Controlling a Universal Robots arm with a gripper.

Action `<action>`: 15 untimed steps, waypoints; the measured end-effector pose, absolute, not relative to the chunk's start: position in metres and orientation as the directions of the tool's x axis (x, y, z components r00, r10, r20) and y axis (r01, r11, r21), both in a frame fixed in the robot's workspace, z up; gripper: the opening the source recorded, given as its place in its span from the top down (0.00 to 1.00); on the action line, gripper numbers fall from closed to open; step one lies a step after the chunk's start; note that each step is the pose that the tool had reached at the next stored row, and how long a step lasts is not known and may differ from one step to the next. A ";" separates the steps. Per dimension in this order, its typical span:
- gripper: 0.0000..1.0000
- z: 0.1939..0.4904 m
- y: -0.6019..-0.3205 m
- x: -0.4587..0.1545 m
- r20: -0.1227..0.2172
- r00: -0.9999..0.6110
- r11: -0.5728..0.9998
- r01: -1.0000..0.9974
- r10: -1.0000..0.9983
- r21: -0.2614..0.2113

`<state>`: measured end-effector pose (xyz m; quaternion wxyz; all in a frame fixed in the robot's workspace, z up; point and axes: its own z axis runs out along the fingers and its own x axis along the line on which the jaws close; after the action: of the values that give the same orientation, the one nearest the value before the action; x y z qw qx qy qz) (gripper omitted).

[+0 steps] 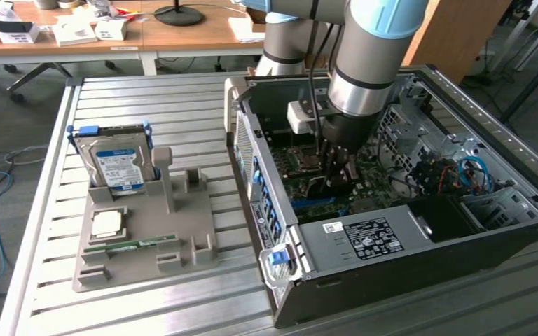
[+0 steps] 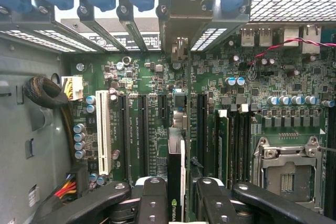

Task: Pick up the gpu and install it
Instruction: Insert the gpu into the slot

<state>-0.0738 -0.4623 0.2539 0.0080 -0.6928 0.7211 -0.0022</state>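
the gripper (image 2: 176, 196) is clenched on the gpu (image 2: 175, 158), held edge-on just above the motherboard (image 2: 147, 77) slots inside the computer case (image 1: 363, 297). the card looks thin, stiff, light and fragile, best gripped by its upper edge.

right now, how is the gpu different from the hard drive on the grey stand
The gpu is a thin dark card; the hard drive is a thicker silver block with a blue-white label. The gpu is gripped by the claw inside the computer case, over the motherboard; the hard drive sits untouched in the grey stand outside it. Both stand on edge.
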 end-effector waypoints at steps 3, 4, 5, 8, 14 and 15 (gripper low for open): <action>0.74 0.254 -0.462 -0.074 -0.009 -0.040 0.040 -0.999 -0.999 -0.015; 0.74 0.254 -0.462 -0.074 -0.009 -0.040 0.040 -0.999 -0.999 -0.015; 0.74 0.254 -0.462 -0.074 -0.009 -0.040 0.040 -0.999 -0.999 -0.016; 0.74 0.254 -0.462 -0.074 -0.009 -0.040 0.040 -0.999 -0.999 -0.017; 0.74 0.254 -0.462 -0.074 -0.009 -0.040 0.040 -0.999 -0.999 -0.018; 0.74 0.254 -0.462 -0.074 -0.009 -0.040 0.040 -0.999 -0.999 -0.018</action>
<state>-0.0745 -0.4623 0.2535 0.0094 -0.6929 0.7210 -0.0034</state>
